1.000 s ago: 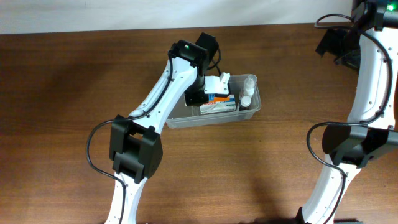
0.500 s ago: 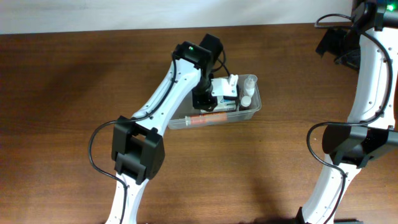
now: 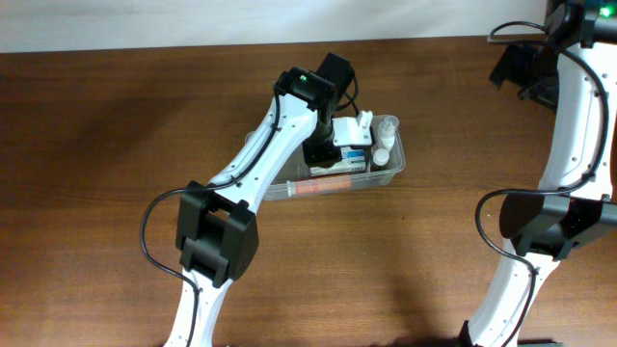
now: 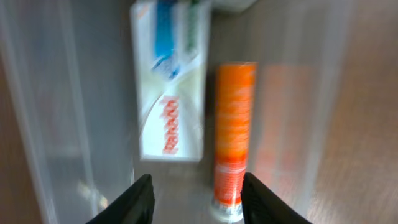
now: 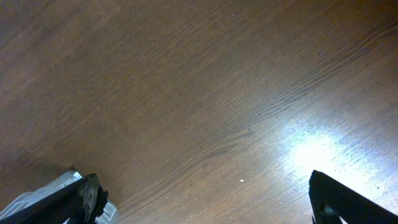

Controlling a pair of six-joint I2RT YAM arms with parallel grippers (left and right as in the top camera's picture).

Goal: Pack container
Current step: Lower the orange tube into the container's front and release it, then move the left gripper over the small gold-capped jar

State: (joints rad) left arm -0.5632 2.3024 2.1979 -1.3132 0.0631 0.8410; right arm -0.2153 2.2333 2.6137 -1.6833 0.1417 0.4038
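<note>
The clear tub (image 3: 389, 179) sits on the brown table (image 3: 116, 145), a little above the middle in the view from the top. It lies flat with its open side up. It is closer to the left arm than to the right arm.

The left arm reaches over the tub and points down into it. The left gripper (image 4: 196, 194) hangs above the things inside. Its two fingers (image 4: 140, 200) are a small way apart, and nothing is pinched between them. The left wrist picture is blurry.

Inside the tub lies a white box (image 4: 171, 106) with blue and red marks on it. Just beside the box lies an orange tube (image 4: 233, 130). The tube is flat on the bottom, along the long wall that is lower in the top view. One end of the tube shows below the gap between the fingers, close to one finger. From the picture it is hard to tell if the finger touches it.

A small white bottle (image 3: 387, 128) sits at the right end of the tub, near a corner.

The right arm is far off at the right side of the table, well apart from the tub. The right gripper (image 5: 202, 200) is spread very wide. It holds nothing, and only bare wood shows under it.
</note>
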